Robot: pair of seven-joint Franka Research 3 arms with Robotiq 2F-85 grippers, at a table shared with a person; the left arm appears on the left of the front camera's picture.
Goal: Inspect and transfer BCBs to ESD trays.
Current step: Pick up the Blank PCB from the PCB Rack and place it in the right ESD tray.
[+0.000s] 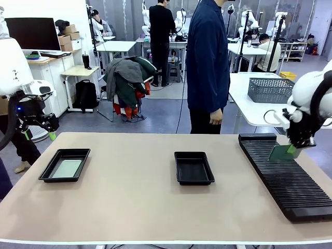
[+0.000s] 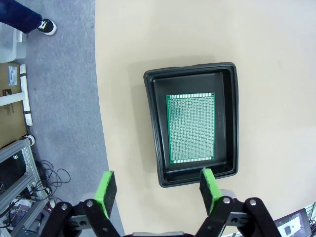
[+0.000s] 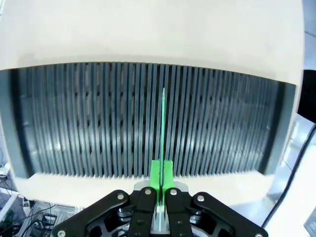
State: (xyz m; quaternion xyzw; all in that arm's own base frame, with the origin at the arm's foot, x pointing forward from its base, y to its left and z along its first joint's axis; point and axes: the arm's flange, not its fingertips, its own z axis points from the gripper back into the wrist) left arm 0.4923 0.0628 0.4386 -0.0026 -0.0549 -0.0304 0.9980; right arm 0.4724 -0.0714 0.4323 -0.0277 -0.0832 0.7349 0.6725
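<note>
One BCB [image 2: 191,127] in tray [image 2: 192,69], left hand [image 2: 157,185] spread above, right hand [image 3: 161,173] pinching second BCB [image 3: 163,123]

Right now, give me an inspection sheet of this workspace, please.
Surface: beige table, no spills seen.
Job's things: left tray holds one BCB; middle tray holds none; second BCB at the slotted rack.
Clutter: nothing seen.
Grippers: left gripper open above left tray; right gripper shut on second BCB.
Cables: loose cables on the floor.
Surroundings: person at far side; grey basket behind.
</note>
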